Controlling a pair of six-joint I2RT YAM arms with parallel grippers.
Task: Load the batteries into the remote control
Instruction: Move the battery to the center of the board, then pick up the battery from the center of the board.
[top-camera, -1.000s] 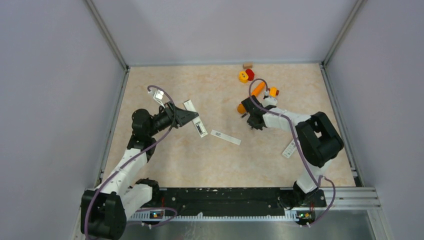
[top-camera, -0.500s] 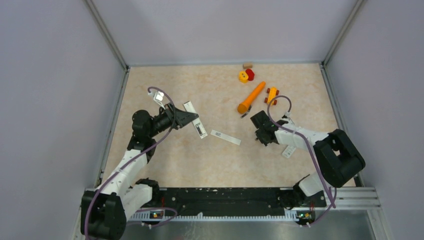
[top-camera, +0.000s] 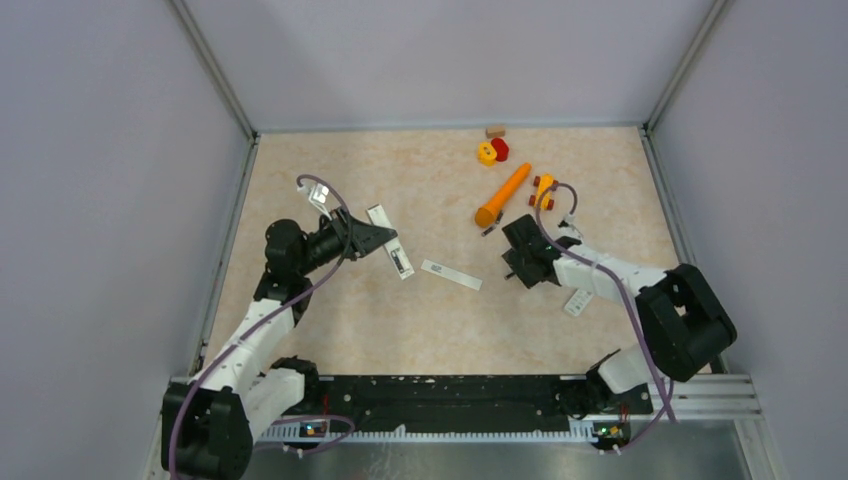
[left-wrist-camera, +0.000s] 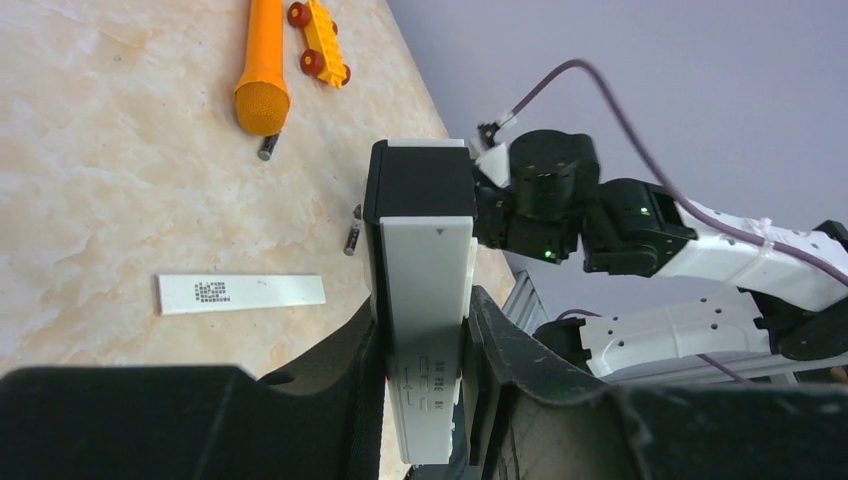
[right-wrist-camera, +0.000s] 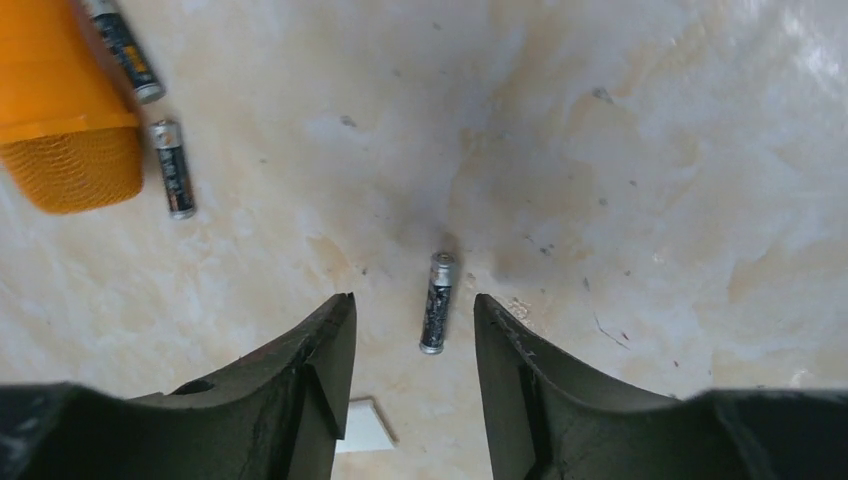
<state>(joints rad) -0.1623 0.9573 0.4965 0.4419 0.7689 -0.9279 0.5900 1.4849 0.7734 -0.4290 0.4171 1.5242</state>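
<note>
Left tool clamps the remote, well left of the toy microphone. Right tool hangs part open near the toy microphone, one battery loose between its fingers; two more batteries beside the toy microphone

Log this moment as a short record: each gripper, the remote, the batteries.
left gripper: shut on the remote control
right gripper: open, fingers either side of one battery lying on the table, not gripping it
other batteries: two, beside the orange toy
white strip: flat on the table, apart from both grippers
</note>
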